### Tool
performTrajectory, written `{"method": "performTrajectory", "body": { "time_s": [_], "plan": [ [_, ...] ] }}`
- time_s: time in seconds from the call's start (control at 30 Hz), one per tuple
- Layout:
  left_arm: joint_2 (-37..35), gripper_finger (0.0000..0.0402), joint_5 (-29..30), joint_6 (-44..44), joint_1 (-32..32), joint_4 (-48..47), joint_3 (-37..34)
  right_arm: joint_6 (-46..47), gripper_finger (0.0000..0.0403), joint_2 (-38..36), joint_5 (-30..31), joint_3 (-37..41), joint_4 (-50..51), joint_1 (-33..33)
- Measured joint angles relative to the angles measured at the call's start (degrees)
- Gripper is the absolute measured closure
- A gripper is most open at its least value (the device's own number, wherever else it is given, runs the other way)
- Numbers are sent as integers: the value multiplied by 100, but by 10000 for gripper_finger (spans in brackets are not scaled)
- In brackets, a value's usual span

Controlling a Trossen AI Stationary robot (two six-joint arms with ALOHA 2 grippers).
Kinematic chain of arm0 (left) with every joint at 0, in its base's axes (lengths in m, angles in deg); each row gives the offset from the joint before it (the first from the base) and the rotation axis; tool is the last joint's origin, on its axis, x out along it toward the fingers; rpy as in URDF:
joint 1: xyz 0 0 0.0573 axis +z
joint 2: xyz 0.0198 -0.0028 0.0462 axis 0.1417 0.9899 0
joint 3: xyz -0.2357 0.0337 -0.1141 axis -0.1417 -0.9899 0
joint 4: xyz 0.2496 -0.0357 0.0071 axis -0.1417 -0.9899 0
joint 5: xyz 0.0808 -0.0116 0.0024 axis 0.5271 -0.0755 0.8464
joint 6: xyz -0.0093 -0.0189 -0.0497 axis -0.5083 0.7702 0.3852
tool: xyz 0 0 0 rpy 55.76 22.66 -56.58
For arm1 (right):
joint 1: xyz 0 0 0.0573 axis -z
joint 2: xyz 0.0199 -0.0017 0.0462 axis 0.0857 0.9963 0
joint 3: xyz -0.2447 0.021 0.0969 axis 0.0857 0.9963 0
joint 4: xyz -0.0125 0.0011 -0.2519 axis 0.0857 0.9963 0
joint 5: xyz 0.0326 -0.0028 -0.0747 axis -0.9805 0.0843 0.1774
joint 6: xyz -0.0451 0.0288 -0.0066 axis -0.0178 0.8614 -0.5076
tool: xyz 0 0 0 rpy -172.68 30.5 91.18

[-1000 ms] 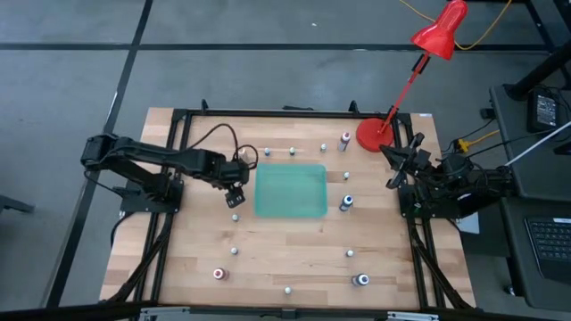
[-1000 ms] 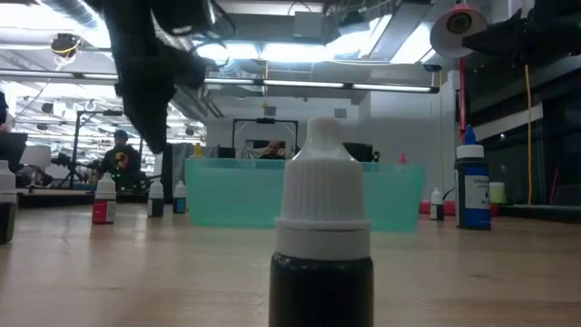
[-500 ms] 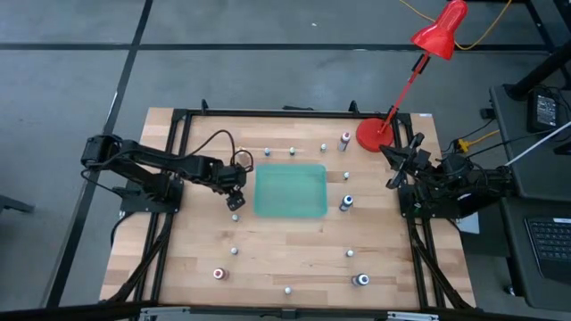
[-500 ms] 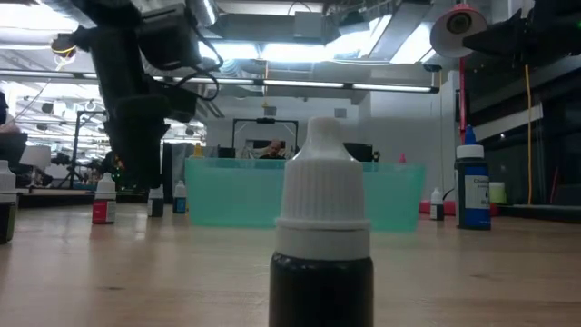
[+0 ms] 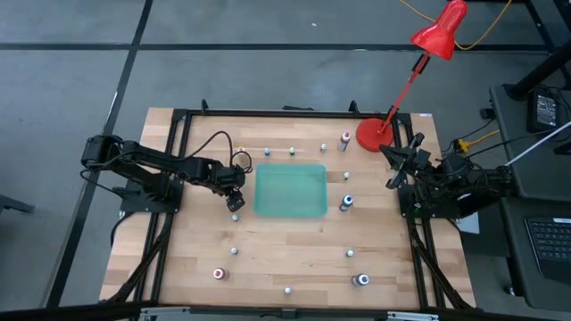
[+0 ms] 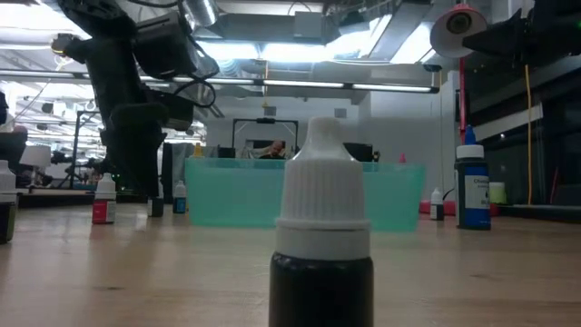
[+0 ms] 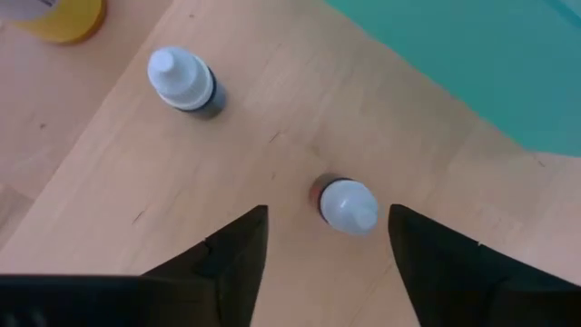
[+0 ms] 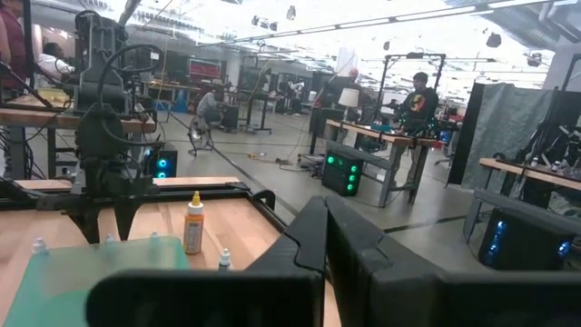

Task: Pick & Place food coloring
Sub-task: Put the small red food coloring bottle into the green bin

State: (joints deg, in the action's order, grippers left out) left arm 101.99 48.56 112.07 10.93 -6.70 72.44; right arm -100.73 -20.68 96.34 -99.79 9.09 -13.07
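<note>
Left gripper (image 7: 327, 238) over table (image 5: 285, 245) just left of green tray (image 5: 291, 191), fingers spread wide, holding nothing, straddling white-capped food coloring bottle (image 7: 348, 205). Second bottle (image 7: 184, 82) near. Right gripper (image 5: 399, 162) parked at right edge, fingers closed, empty.

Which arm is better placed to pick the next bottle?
Left. The left gripper is open, with a white-capped bottle between its fingers, just left of the tray. The right gripper sits shut at the table's right edge, away from any bottle.
</note>
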Motion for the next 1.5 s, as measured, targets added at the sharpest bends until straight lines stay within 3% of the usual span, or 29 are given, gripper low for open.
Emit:
{"method": "performTrajectory", "body": {
  "time_s": [0.23,0.43,1.5],
  "plan": [
    [0,238,6,-11,1,35,0,0,391,0,4,1,0,-1],
    [0,261,9,-50,0,151,0,0,391,0,4,1,0,-1],
    [0,270,58,48,2,129,4,0,391,0,4,1,0,-1]
  ]
}}
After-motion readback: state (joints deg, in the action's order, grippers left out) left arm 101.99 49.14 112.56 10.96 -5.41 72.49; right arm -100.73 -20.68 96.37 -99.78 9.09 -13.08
